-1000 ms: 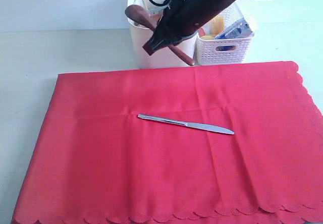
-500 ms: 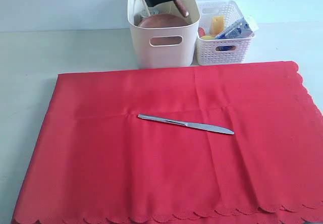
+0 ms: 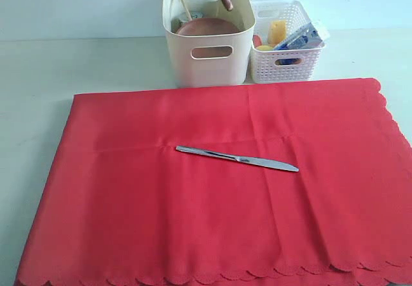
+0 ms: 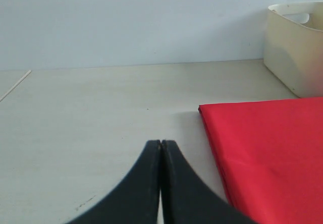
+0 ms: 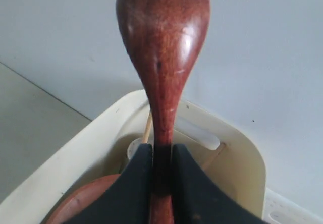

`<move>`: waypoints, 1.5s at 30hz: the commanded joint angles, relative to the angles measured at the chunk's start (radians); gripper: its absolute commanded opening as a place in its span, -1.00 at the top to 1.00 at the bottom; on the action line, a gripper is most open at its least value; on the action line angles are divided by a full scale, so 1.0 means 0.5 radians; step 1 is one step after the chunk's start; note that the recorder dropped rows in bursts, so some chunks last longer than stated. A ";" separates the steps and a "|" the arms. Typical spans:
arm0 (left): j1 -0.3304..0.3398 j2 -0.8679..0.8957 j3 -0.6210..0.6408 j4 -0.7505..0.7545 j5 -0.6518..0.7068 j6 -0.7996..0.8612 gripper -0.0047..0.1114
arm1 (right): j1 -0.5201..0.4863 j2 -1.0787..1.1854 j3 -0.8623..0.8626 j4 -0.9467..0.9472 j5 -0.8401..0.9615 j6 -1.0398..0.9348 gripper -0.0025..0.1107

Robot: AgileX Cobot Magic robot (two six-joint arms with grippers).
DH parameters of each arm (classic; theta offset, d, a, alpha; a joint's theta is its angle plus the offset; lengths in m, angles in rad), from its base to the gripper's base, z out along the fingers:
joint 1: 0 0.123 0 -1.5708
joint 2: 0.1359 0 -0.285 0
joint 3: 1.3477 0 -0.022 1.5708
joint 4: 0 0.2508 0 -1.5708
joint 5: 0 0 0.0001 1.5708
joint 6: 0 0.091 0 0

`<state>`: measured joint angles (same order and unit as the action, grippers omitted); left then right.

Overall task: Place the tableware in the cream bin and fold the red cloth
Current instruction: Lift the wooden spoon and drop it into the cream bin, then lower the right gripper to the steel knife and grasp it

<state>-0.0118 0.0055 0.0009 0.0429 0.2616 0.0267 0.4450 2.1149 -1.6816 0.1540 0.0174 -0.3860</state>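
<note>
Lifted higher, right end effector (image 5: pixel 162 157) grips spoon (image 5: pixel 162 47) over cream bin (image 3: pixel 193 67).

Spoon (image 5: pixel 162 47) — now higher, over cream bin (image 3: pixel 193 67)

right end effector (image 5: pixel 162 168) clamps dark wooden spoon (image 5: pixel 163 52) by its neck, over cream bin (image 5: pixel 242 158); brown plate (image 5: pixel 83 204) inside.
</note>
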 commanded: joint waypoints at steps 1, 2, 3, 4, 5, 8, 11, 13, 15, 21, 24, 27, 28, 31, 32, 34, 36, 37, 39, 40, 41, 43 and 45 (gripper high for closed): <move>0.003 -0.011 -0.002 -0.011 -0.003 -0.010 0.87 | -0.009 0.049 -0.024 0.006 -0.035 -0.005 0.92; 0.003 -0.011 -0.002 -0.011 -0.003 -0.010 0.87 | -0.009 0.052 -0.024 0.006 -0.035 -0.005 0.86; 0.003 -0.011 -0.002 -0.011 -0.003 -0.010 0.87 | -0.009 0.057 -0.024 0.006 -0.035 -0.005 0.81; 0.003 -0.011 -0.002 -0.011 -0.003 -0.010 0.87 | -0.009 0.057 -0.024 0.006 -0.035 -0.005 0.73; 0.003 -0.011 -0.002 -0.011 -0.003 -0.010 0.87 | -0.009 0.057 -0.024 0.006 -0.035 -0.005 0.64; 0.003 -0.011 -0.002 -0.011 -0.003 -0.010 0.87 | -0.009 0.057 -0.024 0.006 -0.035 -0.005 0.38; 0.003 -0.011 -0.002 -0.011 -0.003 -0.010 0.87 | -0.009 0.057 -0.024 0.006 -0.035 -0.005 0.13; 0.003 -0.011 -0.002 -0.011 -0.003 -0.010 0.87 | -0.009 0.057 -0.024 0.006 -0.035 -0.005 0.01; 0.003 -0.011 -0.002 -0.011 -0.003 -0.010 0.87 | -0.009 0.057 -0.024 0.006 -0.035 -0.005 -0.07; 0.003 -0.011 -0.002 -0.011 -0.003 -0.010 0.87 | -0.009 0.025 -0.024 0.063 0.027 0.103 -0.11; 0.003 -0.011 -0.002 -0.011 -0.003 -0.010 0.87 | -0.009 -0.034 -0.024 0.063 0.152 0.119 -0.11; 0.003 -0.011 -0.002 -0.011 -0.003 -0.010 0.87 | -0.009 -0.115 -0.024 0.063 0.405 0.115 -0.11; 0.003 -0.011 -0.002 -0.011 -0.003 -0.010 0.87 | -0.009 -0.140 -0.024 0.063 0.492 0.115 -0.10; 0.003 -0.011 -0.002 -0.011 -0.003 -0.010 0.87 | -0.009 -0.203 -0.024 0.052 0.741 0.115 -0.10; 0.003 -0.011 -0.002 -0.011 -0.003 -0.010 0.87 | -0.009 -0.213 -0.024 0.043 0.815 0.110 -0.09; 0.003 -0.011 -0.002 -0.011 -0.003 -0.010 0.87 | -0.009 -0.244 -0.024 0.034 0.997 0.110 -0.09; 0.003 -0.011 -0.002 -0.011 -0.003 -0.010 0.87 | -0.009 -0.268 -0.024 0.032 1.172 0.110 -0.09; 0.003 -0.011 -0.002 -0.011 -0.003 -0.010 0.87 | -0.009 -0.276 -0.024 0.028 1.268 0.098 -0.09; 0.003 -0.011 -0.002 -0.011 -0.003 -0.010 0.87 | -0.006 -0.290 -0.020 0.028 1.454 0.058 -0.09; 0.003 -0.011 -0.002 -0.011 -0.003 -0.010 0.87 | -0.006 -0.294 -0.020 0.049 1.544 0.032 -0.09; 0.003 -0.011 -0.002 -0.011 -0.003 -0.010 0.87 | -0.006 -0.295 -0.020 0.080 1.625 -0.004 -0.09; 0.003 -0.011 -0.002 -0.011 -0.003 -0.010 0.87 | -0.006 -0.298 -0.015 0.181 1.829 -0.110 -0.09; 0.003 -0.011 -0.002 -0.011 -0.003 -0.010 0.87 | -0.006 -0.311 0.063 0.345 1.918 -0.193 -0.09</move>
<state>-0.0118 0.0055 0.0009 0.0429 0.2616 0.0267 0.4434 1.9765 -1.6786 0.2571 0.9251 -0.4345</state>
